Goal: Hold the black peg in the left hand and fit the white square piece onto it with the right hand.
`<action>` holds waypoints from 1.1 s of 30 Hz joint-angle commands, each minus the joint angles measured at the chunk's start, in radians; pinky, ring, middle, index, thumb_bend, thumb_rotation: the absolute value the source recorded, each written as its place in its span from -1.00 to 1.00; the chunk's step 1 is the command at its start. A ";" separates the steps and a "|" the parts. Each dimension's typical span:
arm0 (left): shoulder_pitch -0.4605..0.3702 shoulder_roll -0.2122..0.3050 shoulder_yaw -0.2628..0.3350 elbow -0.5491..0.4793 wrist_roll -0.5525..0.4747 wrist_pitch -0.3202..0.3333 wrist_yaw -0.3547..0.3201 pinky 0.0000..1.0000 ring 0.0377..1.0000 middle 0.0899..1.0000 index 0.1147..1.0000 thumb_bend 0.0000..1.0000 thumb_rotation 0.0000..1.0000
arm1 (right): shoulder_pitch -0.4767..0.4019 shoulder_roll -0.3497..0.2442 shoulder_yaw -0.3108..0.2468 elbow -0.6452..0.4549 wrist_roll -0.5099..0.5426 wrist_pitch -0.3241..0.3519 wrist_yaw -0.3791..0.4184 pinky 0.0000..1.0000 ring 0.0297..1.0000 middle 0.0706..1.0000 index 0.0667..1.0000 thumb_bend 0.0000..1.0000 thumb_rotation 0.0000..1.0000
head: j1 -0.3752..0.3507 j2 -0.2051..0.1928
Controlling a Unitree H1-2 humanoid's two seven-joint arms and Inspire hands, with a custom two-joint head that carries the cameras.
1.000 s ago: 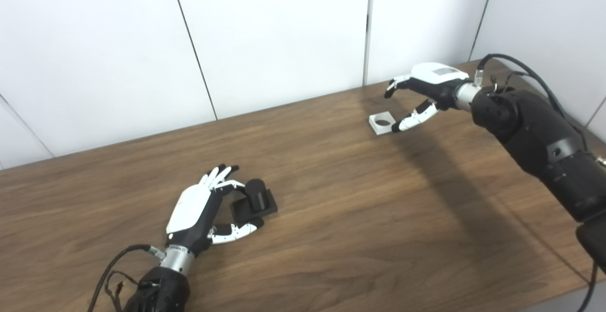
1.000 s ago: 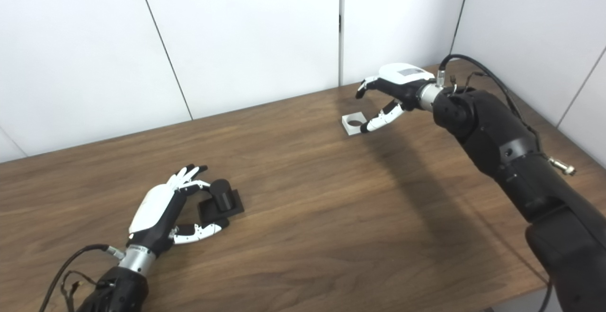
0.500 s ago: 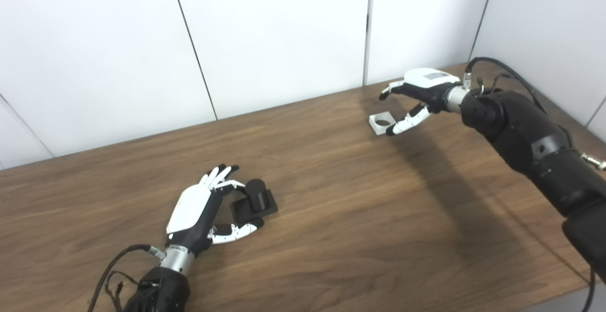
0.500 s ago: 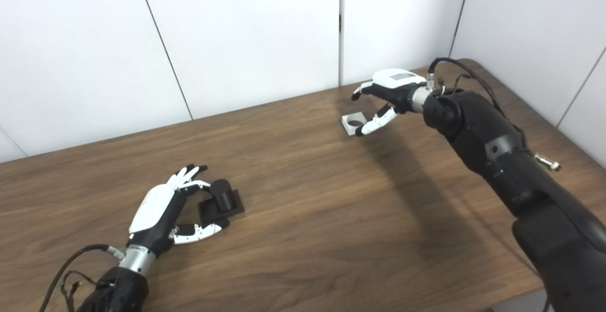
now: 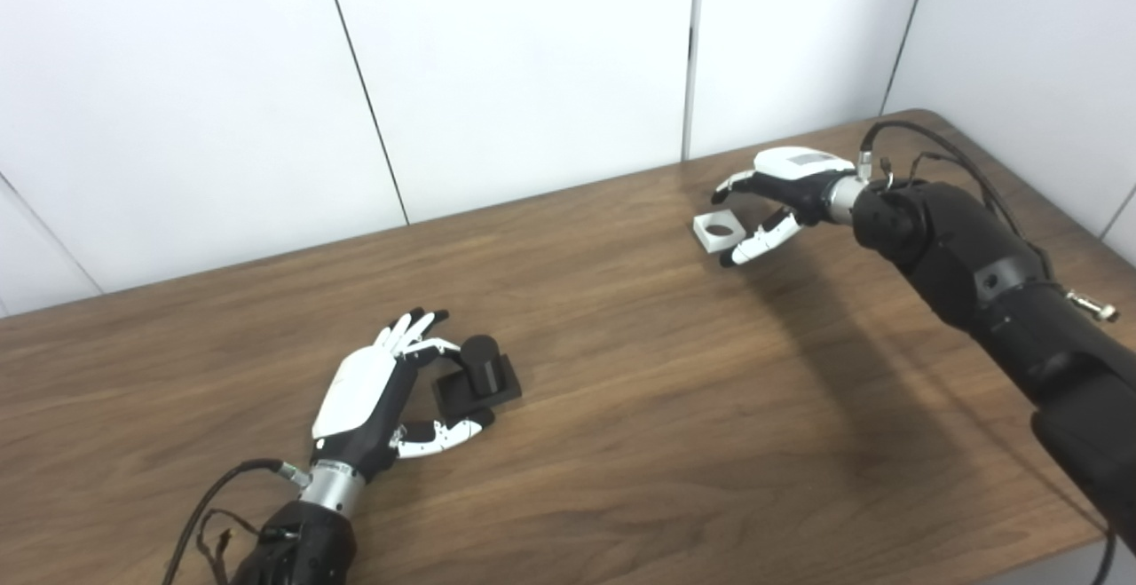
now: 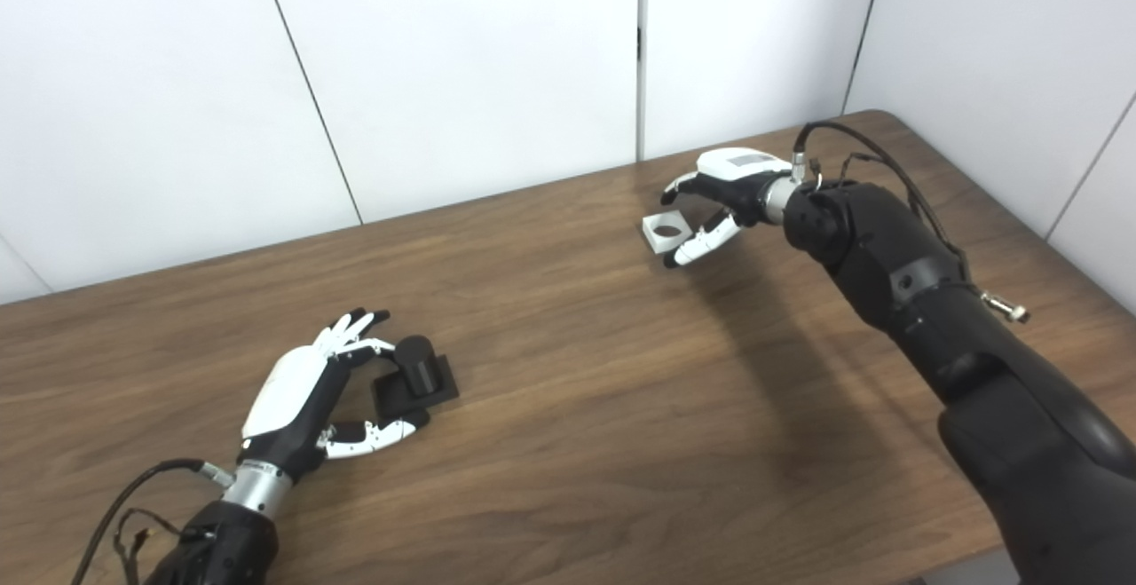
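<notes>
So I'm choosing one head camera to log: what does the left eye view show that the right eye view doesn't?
Only the left eye view: more of a wall-panel seam at its far left edge. Only the right eye view: more side wall and table edge right of the right arm. Both: the open left hand around the black peg, and the open right hand at the white square piece lying on the table.

This looks like a robot test space or lab rather than a home. A plain brown wood-grain tabletop (image 5: 621, 372) with a rounded far right corner stands against bare white wall panels (image 5: 515, 61) split by thin dark seams. Two black robot arms (image 6: 896, 256) with exposed cables reach in over the near edge, towards small plain test pieces.
</notes>
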 commanded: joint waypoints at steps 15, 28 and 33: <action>0.035 0.034 0.019 -0.044 0.027 0.055 -0.033 1.00 1.00 0.90 0.15 0.58 -0.44 | -0.078 0.017 0.029 0.051 -0.001 -0.040 -0.077 0.75 0.82 0.81 0.61 0.46 0.00 | 0.008 0.011; 0.042 0.036 0.021 -0.055 0.025 0.064 -0.041 1.00 1.00 0.90 0.15 0.59 -0.40 | -0.090 0.022 0.048 0.107 -0.005 -0.077 -0.119 0.72 0.77 0.76 0.53 0.45 -0.06 | 0.019 0.021; 0.049 0.042 0.024 -0.070 0.026 0.075 -0.049 1.00 1.00 0.90 0.17 0.59 -0.38 | -0.104 0.012 0.057 0.124 -0.006 -0.094 -0.119 0.70 0.76 0.76 0.53 0.44 -0.10 | 0.021 0.023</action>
